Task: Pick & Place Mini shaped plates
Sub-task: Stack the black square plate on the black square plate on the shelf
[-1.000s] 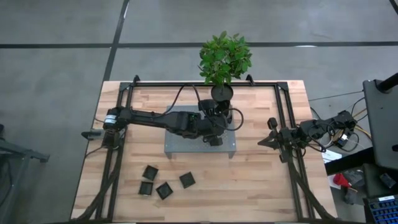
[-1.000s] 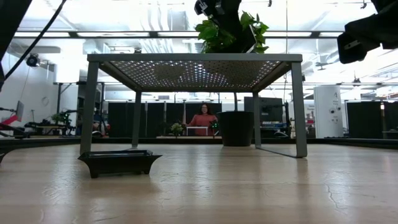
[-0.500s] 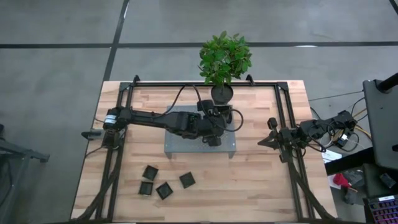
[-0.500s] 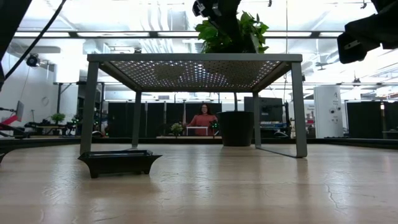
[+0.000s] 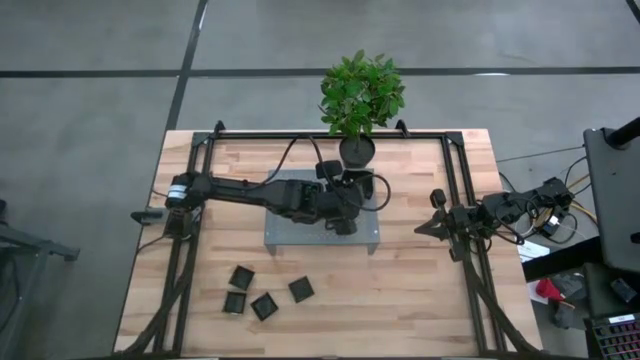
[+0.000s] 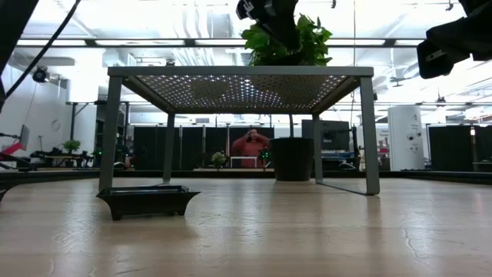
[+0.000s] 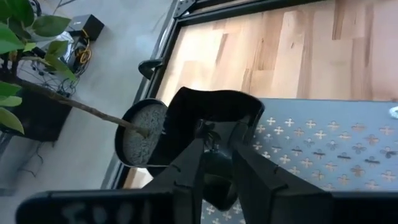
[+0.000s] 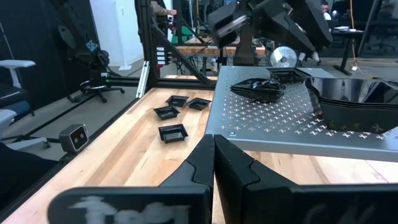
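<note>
Mini shaped plates lie in two groups as we see them: four (image 5: 265, 292) sit loose on the wooden table (image 5: 420, 300) near the left front, and a stack (image 8: 258, 88) rests on the grey perforated platform (image 5: 285, 232) in the middle. Our left gripper (image 5: 345, 222) hangs over the platform's far right part, right above a black plate (image 7: 208, 127) that lies on the platform beside the plant pot (image 5: 357, 150). Its fingers straddle that plate, slightly parted; we cannot tell whether they grip it or have let it go. Our right gripper (image 5: 432, 227) waits at the table's right edge, fingers (image 8: 239, 168) pressed together and holding nothing.

We judge the risk to be in the release. If the fingers lift before parting fully, the plate could drag or tip off the stack. The pot stands close on the far side, so a careless retreat might brush its stem or rim and shift the plate sideways.
</note>
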### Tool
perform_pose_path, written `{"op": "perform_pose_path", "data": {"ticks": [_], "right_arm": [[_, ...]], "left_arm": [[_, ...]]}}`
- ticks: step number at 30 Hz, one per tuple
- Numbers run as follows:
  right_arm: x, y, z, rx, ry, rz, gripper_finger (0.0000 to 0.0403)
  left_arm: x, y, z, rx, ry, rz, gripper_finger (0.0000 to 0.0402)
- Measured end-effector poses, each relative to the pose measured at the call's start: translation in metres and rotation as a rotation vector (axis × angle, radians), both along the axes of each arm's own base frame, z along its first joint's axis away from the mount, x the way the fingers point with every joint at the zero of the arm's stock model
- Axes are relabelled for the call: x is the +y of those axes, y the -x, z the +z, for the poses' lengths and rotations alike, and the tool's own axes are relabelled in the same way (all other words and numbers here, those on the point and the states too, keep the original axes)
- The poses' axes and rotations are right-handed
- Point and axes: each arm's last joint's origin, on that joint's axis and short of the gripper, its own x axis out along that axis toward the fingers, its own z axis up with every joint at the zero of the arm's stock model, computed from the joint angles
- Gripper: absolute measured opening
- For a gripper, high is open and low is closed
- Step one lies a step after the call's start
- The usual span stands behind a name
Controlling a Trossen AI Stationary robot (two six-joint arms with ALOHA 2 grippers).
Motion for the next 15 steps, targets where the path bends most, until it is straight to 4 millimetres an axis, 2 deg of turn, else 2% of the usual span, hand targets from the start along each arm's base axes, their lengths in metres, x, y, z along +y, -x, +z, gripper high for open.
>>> {"op": "perform_pose_path", "data": {"ticks": [8,15], "right_arm": [[0.000,0.000,0.000,0.000,0.000,0.000,0.0008],[0.000,0.000,0.000,0.000,0.002,0.000,0.0008]], "left_arm": [[-0.035,0.004,0.000,-0.032,0.057,-0.054,0.0077],[-0.088,0.016,0.000,-0.055,0.105,-0.143,0.0076]]}}
